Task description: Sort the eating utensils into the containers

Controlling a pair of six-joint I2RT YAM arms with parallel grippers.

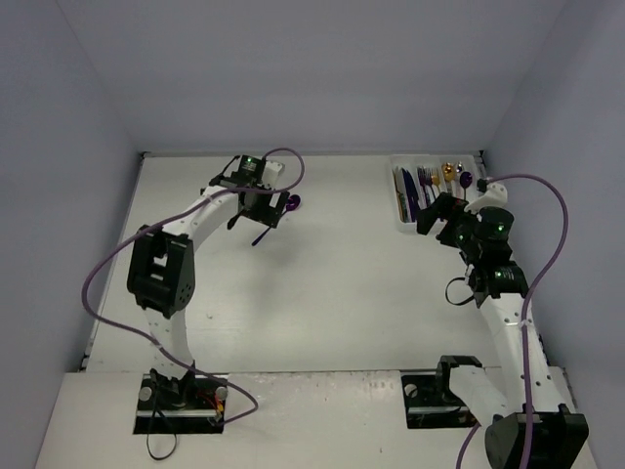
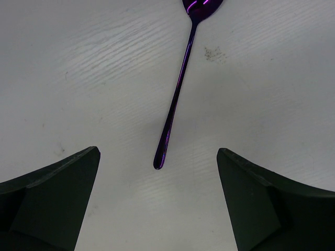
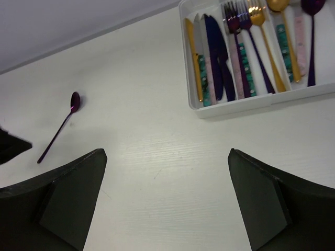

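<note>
A purple spoon [image 1: 276, 217] lies alone on the table at the back left; it also shows in the left wrist view [image 2: 176, 94] and the right wrist view [image 3: 58, 129]. My left gripper [image 2: 157, 198] is open, hovering just above the spoon's handle end, empty. The white tray [image 1: 402, 227] at the back right holds several knives, forks and spoons in its narrow compartments; its near wall shows in the right wrist view [image 3: 251, 105]. My right gripper [image 3: 166, 198] is open and empty, just in front of the tray.
Grey walls close in the table on three sides. Purple cables loop off both arms [image 1: 117, 264]. A black cable loop [image 1: 455, 290] lies beside the right arm.
</note>
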